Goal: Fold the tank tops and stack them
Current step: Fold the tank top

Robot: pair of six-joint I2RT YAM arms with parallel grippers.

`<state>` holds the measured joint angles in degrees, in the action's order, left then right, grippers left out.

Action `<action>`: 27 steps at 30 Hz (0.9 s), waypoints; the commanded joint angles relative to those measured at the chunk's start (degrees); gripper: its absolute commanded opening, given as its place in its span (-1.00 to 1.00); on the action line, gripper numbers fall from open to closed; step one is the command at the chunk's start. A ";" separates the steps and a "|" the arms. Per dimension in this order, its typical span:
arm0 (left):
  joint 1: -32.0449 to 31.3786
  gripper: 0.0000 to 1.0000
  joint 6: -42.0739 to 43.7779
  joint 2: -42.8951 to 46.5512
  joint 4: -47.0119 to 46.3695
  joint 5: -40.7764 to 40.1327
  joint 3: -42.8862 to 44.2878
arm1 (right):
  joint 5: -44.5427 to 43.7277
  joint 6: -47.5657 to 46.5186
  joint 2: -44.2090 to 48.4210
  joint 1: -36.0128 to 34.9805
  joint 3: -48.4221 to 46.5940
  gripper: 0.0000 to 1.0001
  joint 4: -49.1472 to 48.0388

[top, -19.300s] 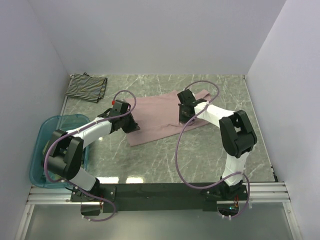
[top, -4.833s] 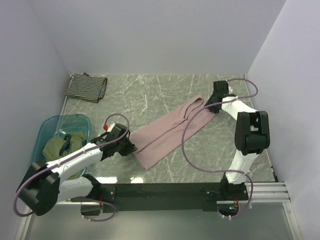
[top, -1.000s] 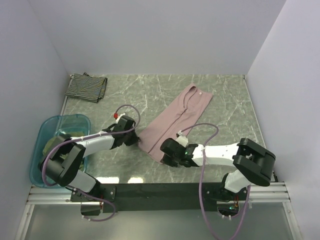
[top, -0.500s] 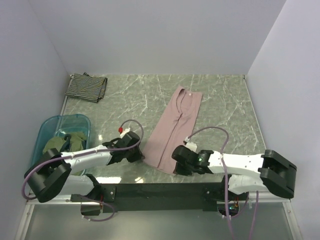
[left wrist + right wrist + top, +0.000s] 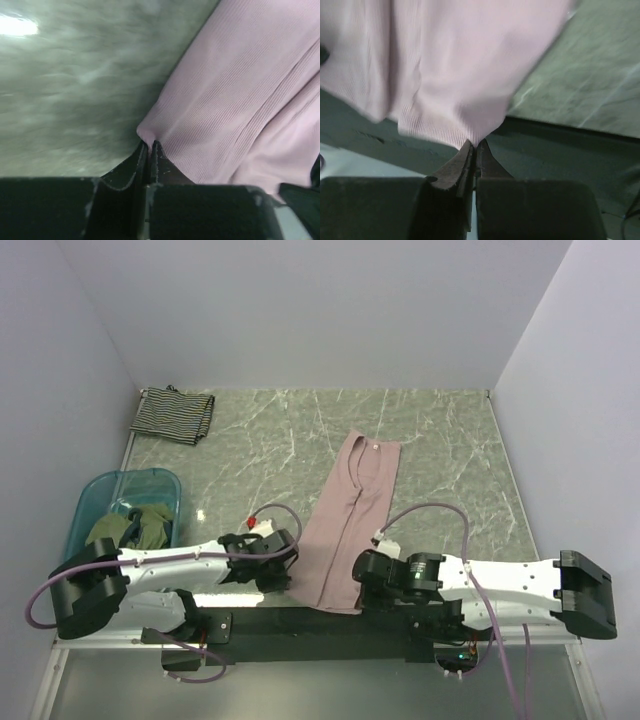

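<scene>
Both hem corners of the pink tank top are pinched by the left gripper and right gripper; its length seemingly runs straight ahead of them

Mauve top lies stretched long, striped top folded, olive top crumpled.

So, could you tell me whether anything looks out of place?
The near hem of the pink tank top lies past the table edge, over the black rail, pinched by the left hand and right hand.
</scene>
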<state>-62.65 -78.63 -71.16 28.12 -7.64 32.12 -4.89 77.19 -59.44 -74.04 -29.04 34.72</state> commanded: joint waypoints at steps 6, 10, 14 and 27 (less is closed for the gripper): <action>12.37 -0.99 13.92 -6.53 4.24 -1.77 15.40 | -2.41 -10.29 1.08 16.45 -6.20 -1.00 2.46; 13.87 -0.99 17.63 -14.08 1.78 -0.01 22.80 | -1.79 -16.62 -0.15 25.77 -9.10 -1.00 1.32; 14.92 -0.99 20.18 -22.08 -0.17 1.75 30.09 | -1.18 -20.58 -4.09 31.05 -12.53 -1.00 -0.35; 20.64 -0.99 24.31 -37.21 0.53 3.77 48.90 | 1.89 -28.67 -12.54 45.21 -15.96 -1.00 -7.38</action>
<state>-43.11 -57.01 -106.98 28.95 -5.06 76.23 -3.25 51.70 -71.46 -30.81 -41.58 30.33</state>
